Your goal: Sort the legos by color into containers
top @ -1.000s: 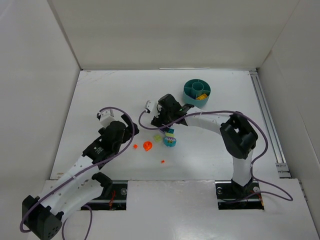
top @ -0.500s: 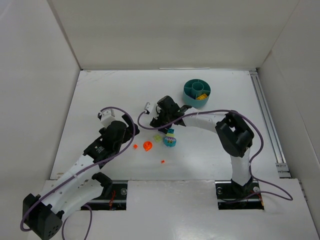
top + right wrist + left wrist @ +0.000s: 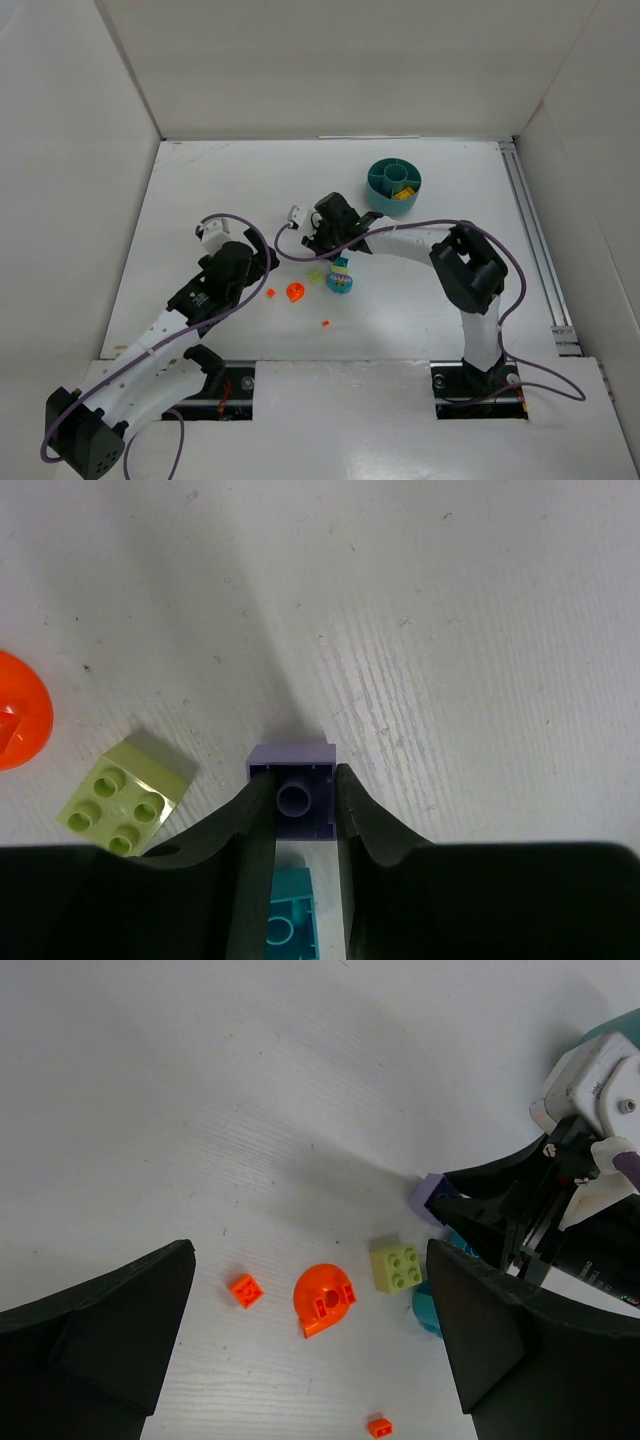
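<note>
Over the last second the right claw (image 3: 298, 785) has drawn its fingers in from a wide spread. They now press against two opposite side walls of the purple brick (image 3: 291, 802), whose hollow underside faces the wrist camera. We read this as a pinch just made. The brick appears to rest on the table (image 3: 480, 630) and has not been lifted. From above, this grasp sits apart from the teal tub (image 3: 380, 185), to the tub's left and on its arm-base side. The arm itself has barely shifted in that second, so the closing of the fingers is the real change. For the sort, we judge that one more piece is now secured and ready to be carried to the tub, where yellow bricks (image 3: 404, 192) already lie in one wedge. A different wedge would suit purple. The rest of the loose pieces, all but the teal brick, lie farther from the tub than the held brick. These are a light green brick (image 3: 125, 798), a teal brick (image 3: 290, 920) showing between the claw's fingers, an orange round piece (image 3: 325, 1300) and two small orange bits (image 3: 244, 1289). The left claw (image 3: 310, 1260) hangs spread wide and holds nothing, farther again from the tub and looking over those orange pieces. Since the green and teal bricks sit close to the grasp, we think a straight lift is the safest way to avoid nudging them.
</note>
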Robot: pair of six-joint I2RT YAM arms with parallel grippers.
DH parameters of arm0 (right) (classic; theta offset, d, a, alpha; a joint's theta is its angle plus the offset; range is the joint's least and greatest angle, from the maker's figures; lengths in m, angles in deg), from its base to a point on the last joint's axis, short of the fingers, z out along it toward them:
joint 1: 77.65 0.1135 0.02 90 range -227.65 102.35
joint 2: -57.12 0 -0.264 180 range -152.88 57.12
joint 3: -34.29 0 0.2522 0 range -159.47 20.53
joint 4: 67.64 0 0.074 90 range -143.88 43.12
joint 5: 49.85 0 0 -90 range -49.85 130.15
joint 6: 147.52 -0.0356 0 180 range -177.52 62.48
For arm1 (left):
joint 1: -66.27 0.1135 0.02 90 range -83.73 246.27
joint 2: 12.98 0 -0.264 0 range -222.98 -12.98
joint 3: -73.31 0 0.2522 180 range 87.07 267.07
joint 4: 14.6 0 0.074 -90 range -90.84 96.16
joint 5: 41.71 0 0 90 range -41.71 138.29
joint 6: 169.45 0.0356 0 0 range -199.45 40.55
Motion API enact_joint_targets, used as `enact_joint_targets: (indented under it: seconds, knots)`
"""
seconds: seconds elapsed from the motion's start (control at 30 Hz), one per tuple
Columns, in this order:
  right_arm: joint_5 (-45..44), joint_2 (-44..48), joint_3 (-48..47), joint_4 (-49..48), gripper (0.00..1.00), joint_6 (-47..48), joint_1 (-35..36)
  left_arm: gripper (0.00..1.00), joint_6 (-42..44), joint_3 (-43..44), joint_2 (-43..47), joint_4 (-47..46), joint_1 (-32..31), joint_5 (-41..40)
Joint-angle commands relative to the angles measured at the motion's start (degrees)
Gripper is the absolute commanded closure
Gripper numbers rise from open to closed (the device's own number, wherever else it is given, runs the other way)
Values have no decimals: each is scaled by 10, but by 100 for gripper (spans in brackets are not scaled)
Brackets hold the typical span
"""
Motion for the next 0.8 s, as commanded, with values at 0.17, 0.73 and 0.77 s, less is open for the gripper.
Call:
enact_joint_targets:
  seconds: [0.17,0.73,0.77]
  knots:
    - [-5,62,-9,-13,87,13,0,0,7,6,4,-21,1,-3]
    - [-178,152,-71,48,88,43,-168,0,29,54,-72,-59,6,-20]
    - [-189,141,-82,54,88,48,-168,0,29,54,-78,-59,6,-20]
